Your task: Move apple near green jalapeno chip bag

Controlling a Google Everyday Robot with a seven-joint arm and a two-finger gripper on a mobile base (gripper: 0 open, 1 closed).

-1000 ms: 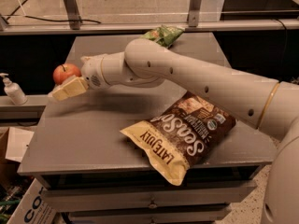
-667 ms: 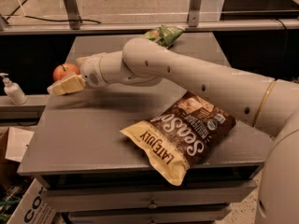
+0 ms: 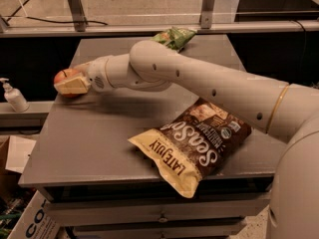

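Compared with a second ago, we see the tool (image 3: pixel 72 85) sitting slightly further left, pressed up against the apple (image 3: pixel 64 75) at the left edge of the tabletop (image 3: pixel 99 133). The apple itself barely shifts. We read this as the grasp being set up, not the carry. The tool is no longer spread wide but closing around the fruit. The green jalapeno chip bag (image 3: pixel 174 36) lies well apart at the far edge. We count one apple, one green bag, one large Late July bag (image 3: pixel 194 143) and one pump bottle (image 3: pixel 14 96) off the tabletop's left side.
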